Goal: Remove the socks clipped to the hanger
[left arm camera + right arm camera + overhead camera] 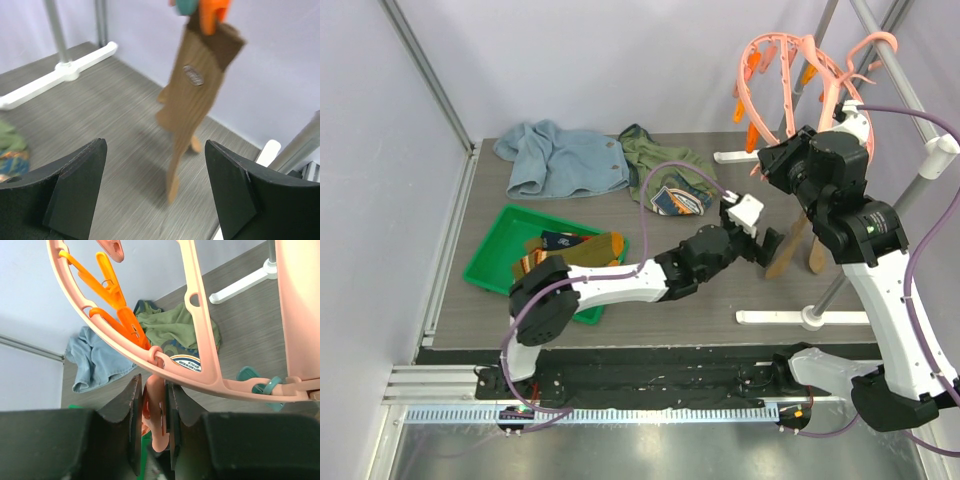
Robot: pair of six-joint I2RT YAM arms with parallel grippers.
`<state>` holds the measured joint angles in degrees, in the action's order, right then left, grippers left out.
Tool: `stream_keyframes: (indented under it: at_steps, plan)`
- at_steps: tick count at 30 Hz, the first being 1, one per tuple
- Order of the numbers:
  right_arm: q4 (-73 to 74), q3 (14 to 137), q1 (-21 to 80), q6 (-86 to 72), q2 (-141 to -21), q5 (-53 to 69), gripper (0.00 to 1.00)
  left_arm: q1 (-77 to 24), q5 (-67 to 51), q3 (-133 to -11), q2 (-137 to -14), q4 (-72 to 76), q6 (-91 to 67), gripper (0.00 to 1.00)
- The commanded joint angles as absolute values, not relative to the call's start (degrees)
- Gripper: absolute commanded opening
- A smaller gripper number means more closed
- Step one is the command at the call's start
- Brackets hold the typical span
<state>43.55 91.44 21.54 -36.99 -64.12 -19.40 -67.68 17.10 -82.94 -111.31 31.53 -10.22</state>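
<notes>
The salmon-pink hanger hangs tilted from the rack at the back right. My right gripper is shut on one of its pink clips, just under the ring; in the top view it sits below the hanger. A brown sock dangles from an orange clip. My left gripper is open in front of it and short of it, with nothing between the fingers. The top view shows two brown socks hanging just right of the left gripper. More socks lie in the green tray.
A light-blue garment and an olive-green one lie at the back of the table. The rack's white feet and grey poles stand on the right. Loose orange clips hang from the ring.
</notes>
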Motion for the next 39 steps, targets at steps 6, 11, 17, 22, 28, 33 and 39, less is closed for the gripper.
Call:
stream_keyframes:
  at_steps: [6, 11, 17, 22, 28, 33, 39]
  plan:
    - [37.79, 92.9, 21.97, -38.32, -62.75, -16.08, 0.06, -69.17, 13.89, -92.89, -119.97, 40.08, -8.35, 0.84]
    - [37.62, 92.64, 21.88, -38.5, -62.23, -15.65, 0.06, -69.17, 14.41, -96.94, -124.97, 40.08, -8.17, 0.85]
    - [37.53, 92.02, 21.97, -38.14, -61.44, -15.82, 0.07, -69.26, 16.43, -102.39, -129.45, 40.6, -8.7, 0.76]
    - [37.79, 91.58, 21.88, -38.15, -60.73, -15.65, 0.15, -69.26, 15.03, -104.94, -129.2, 39.21, -9.14, 0.05]
    - [38.14, 91.14, 21.88, -37.18, -59.15, -16.61, 0.36, -69.61, 16.7, -98.71, -122.44, 38.32, -7.47, 0.0]
    - [38.76, 91.23, 21.89, -36.74, -58.45, -16.7, 0.4, -69.61, 17.75, -93.08, -117.34, 37.88, -6.77, 0.0]
    - [43.93, 94.21, 21.97, -31.65, -58.97, -16.78, 0.53, -69.7, 18.54, -89.21, -113.74, 36.74, -6.94, 0.0]
